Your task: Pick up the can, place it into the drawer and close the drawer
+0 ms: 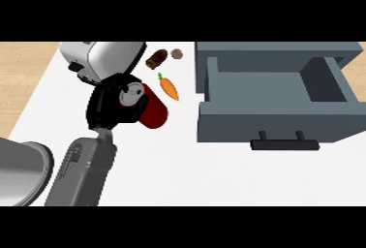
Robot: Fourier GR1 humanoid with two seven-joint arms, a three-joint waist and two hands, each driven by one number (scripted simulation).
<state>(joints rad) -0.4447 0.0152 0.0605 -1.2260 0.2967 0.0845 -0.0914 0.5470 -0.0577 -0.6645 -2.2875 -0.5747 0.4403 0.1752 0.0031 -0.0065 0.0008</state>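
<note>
One hand only, Mia? What shows at the far left?

Just one, Tom. The left hand (pixel 113 102) comes in on its grey forearm from the lower left. The right hand is nowhere in view. Above the hand, at the top left, sits a white and grey rounded body (pixel 100 55); I cannot tell what it is.

What are the fingers doing?

They are curled round the can (pixel 155 114), a dark red one that is tilted, with its silvery end tucked in against the hand. It is over the white counter (pixel 178 169), left of the drawer. I cannot tell whether it is lifted clear or touching the top.

Anything between it and the drawer?

A carrot (pixel 168 87) lies just beside the can, up and to the right. A brown lump (pixel 156 59) and a small round thing (pixel 176 53) lie further back. None of them blocks the way, I think.

And the drawer?

The grey drawer (pixel 275 85) is at the right, pulled out, its handle (pixel 284 143) toward us. Nothing shows inside it.

So how far along are we?

Early, I judge. The grasp looks made. Carrying the can to the right over the front wall, letting it go inside and pushing the drawer closed are all not yet done.
</note>
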